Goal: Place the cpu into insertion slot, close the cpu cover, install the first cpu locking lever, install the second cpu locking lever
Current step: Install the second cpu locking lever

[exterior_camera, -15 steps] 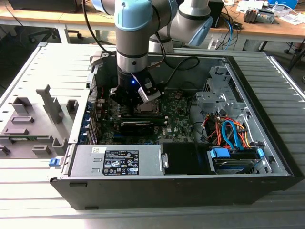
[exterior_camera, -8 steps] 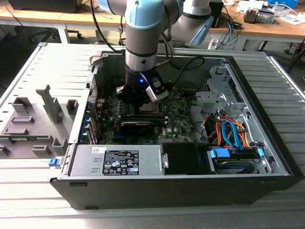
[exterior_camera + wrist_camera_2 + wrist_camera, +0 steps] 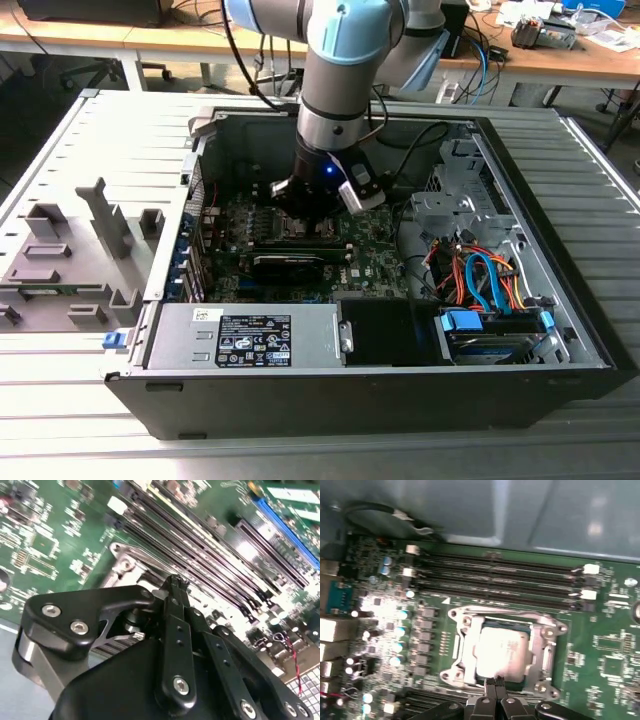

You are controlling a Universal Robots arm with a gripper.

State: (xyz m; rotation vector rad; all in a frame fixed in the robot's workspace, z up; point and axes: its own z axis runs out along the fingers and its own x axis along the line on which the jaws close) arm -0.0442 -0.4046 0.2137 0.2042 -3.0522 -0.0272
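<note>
Gripper [image 3: 494, 682] pinched together, holding nothing, tips at the cpu [image 3: 501, 652]'s 6 o'clock edge. Cpu cover [image 3: 542, 630] down around it; memory slots [image 3: 500, 577] at 12 o'clock

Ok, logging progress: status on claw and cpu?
Claw shut, tips at cover's edge. Cpu seated in insertion slot, cpu cover down around it. Nothing in the way.

Open computer case [image 3: 560, 330], grey fixtures [image 3: 70, 265]

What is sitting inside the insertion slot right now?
The cpu, silvery top showing, lies in the insertion slot with the cpu cover framing it. The gripper hides its near edge; the contacts beneath are covered.
</note>
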